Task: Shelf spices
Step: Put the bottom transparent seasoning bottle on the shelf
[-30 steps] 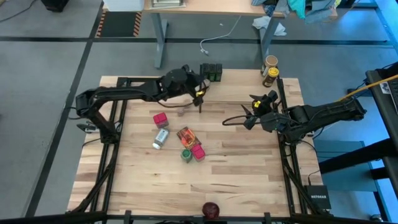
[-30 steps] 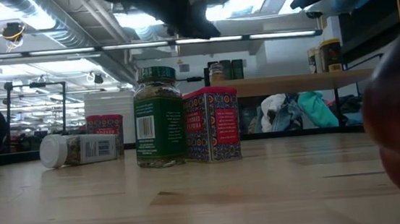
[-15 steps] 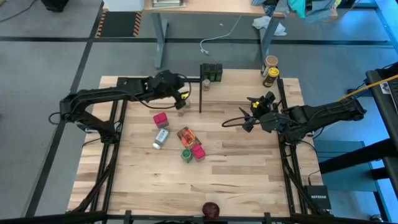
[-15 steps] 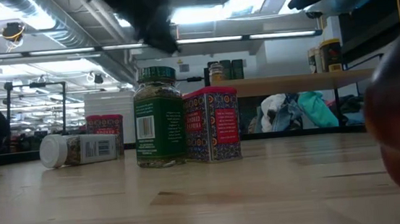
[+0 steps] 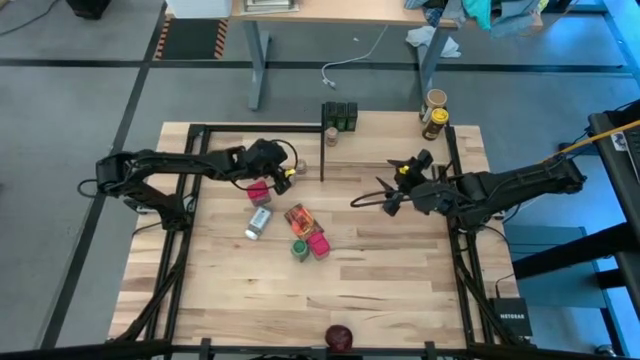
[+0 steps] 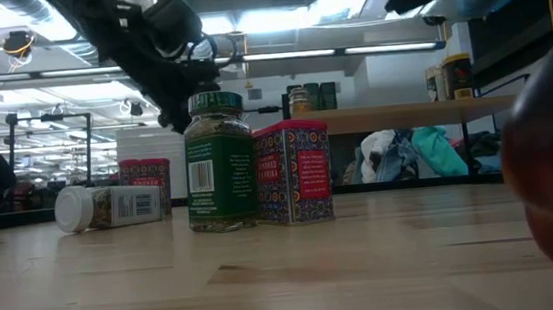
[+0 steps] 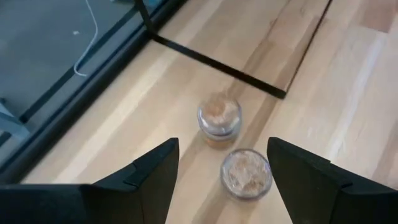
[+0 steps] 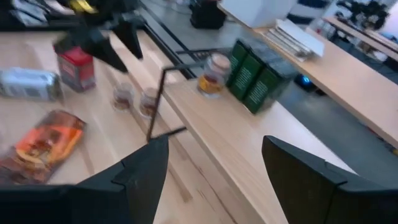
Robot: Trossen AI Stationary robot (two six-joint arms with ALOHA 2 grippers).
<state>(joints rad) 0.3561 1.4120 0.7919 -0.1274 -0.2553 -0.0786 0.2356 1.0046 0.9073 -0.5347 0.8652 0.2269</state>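
Two small clear jars (image 7: 219,117) (image 7: 246,173) stand upright on the tabletop, just ahead of my open left gripper (image 7: 222,152); its fingers hover above them and touch nothing. In the high view this gripper (image 5: 281,173) is beside a pink-red box (image 5: 259,192). My right gripper (image 5: 388,196) hangs open over the table's middle right. The shelf (image 5: 385,135) at the far edge carries dark green boxes (image 5: 345,115), a small jar (image 5: 331,135) and tan-lidded jars (image 5: 434,112). More spices rest on the table: a white-capped bottle on its side (image 5: 258,222), an orange-red packet (image 5: 300,217), a green-lidded jar (image 5: 299,248) and a second pink-red box (image 5: 318,244).
A black shelf post (image 5: 322,150) rises just right of the two small jars. A dark red round object (image 5: 339,336) lies at the table's near edge. Bare wood spreads over the near half and the right middle of the table (image 5: 400,270).
My left gripper has drawn back from the shelf post toward the table's left edge and come down, tipping more steeply, until it hangs over the two small jars. Its fingers have stayed open. The spices on the table have not moved.
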